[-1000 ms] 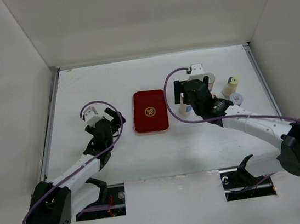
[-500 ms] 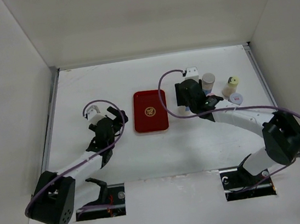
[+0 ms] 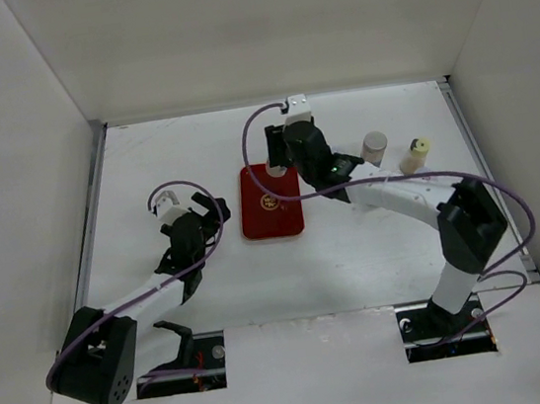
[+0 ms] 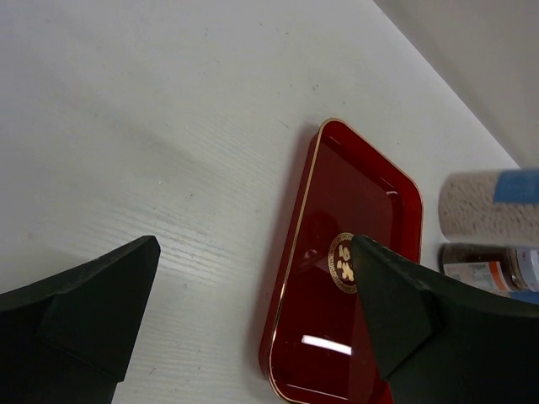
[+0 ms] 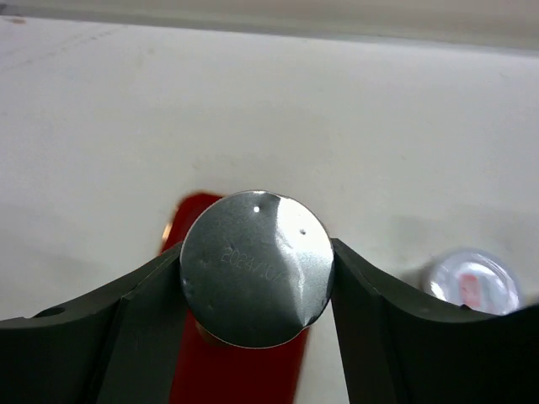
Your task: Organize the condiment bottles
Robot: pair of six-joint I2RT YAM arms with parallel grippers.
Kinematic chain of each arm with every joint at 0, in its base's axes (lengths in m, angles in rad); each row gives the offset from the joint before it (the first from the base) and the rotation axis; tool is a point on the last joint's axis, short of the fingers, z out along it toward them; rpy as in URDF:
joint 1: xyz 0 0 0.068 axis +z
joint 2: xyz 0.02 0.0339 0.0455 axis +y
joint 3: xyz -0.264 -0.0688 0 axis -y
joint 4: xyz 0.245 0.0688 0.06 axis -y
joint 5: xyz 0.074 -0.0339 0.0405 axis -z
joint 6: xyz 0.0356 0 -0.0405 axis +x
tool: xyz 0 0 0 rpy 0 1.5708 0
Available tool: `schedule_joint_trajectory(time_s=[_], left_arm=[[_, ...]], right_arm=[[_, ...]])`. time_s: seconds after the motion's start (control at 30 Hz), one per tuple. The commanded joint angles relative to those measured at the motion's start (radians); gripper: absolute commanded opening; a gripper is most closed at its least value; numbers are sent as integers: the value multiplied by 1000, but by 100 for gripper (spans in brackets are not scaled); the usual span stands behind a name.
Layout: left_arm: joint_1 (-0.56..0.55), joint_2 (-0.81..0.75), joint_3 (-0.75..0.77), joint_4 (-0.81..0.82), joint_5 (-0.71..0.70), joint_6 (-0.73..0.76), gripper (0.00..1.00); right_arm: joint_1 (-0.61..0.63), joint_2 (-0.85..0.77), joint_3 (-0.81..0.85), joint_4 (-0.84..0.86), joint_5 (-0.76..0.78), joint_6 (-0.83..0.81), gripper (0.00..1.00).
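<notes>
**Silver-lidded jar clamped over the tray's far end**

The silver-lidded jar (image 5: 257,268) sits between the right gripper's (image 3: 277,151) two dark fingers (image 5: 126,316), one pressed against each side of its round lid, so that gripper is closed on the jar. Straight below the jar the wrist view shows blurred red: the tray (image 3: 273,223). From above, the gripper is over the tray's far end. The jar hangs above the tray.

Just right of the jar in the wrist view, a white-lidded bottle (image 5: 472,281) stands on the table (image 3: 145,159), out of focus, with a reddish mark on its lid. Further right, well clear of the tray, the pink-lidded bottle (image 3: 374,145) and the yellow-capped bottle (image 3: 415,154) stand upright near each other but apart.

The left gripper (image 4: 254,248) is over bare table to the left of the tray, its jaws spread wide with nothing between them. Its camera looks across the tray, whose gold rim and gold centre emblem are plain. Past the tray's other long side, at the frame edge, are a pale bottle (image 4: 484,206) with a blue patch and a dark bottle (image 4: 488,265) with a label. They lie close together, and whether they touch cannot be told.
</notes>
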Motion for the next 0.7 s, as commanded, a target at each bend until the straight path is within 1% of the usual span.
schedule_joint_trajectory(time_s=[0.0,0.13,0.3,0.4,0.5,0.63,0.67], left_arm=[[12,-28,-15,47,14,-11,100],[20,-18,-17,56,19,-19,100],[24,-8,-14,56,29,-23,100],[26,-8,-15,56,26,-25,100],[35,-13,-18,56,35,-26,100],[36,-1,-15,56,35,-28,100],[38,1,-14,53,40,-29,100]], right_arm=[[13,103,136,147,-62,-7,42],[18,229,272,125,-79,-20,42],[27,302,346,113,-105,-27,43],[33,330,358,111,-103,-37,45],[39,353,364,99,-106,-37,53],[50,355,360,85,-105,-33,73],[51,350,358,85,-106,-33,75]])
